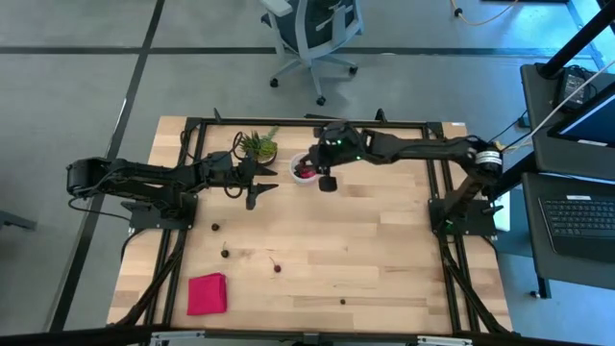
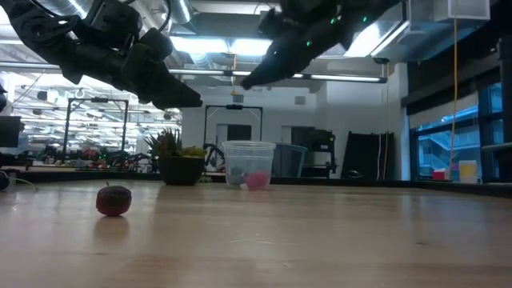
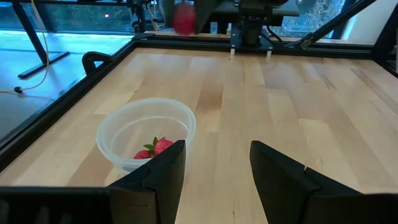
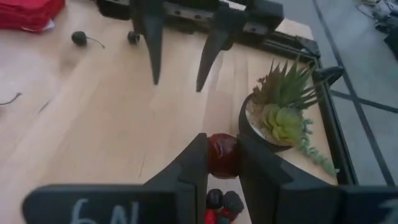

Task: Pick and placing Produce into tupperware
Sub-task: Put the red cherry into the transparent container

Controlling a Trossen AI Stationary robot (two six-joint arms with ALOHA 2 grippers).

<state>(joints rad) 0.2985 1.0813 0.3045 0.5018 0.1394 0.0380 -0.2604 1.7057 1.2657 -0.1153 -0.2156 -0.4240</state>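
A dark red fruit is pinched between the fingers of the right gripper, directly above the cup, where several fruits already lie. The potted plant stands just beside the cup. The left gripper hovers on the other side of the cup, its jaws apart and holding nothing. More fruits lie loose on the table, well apart from both grippers, near the red cloth.

Clear round tupperware upright, far centre of surface, red produce inside; dark cherries scattered nearer.
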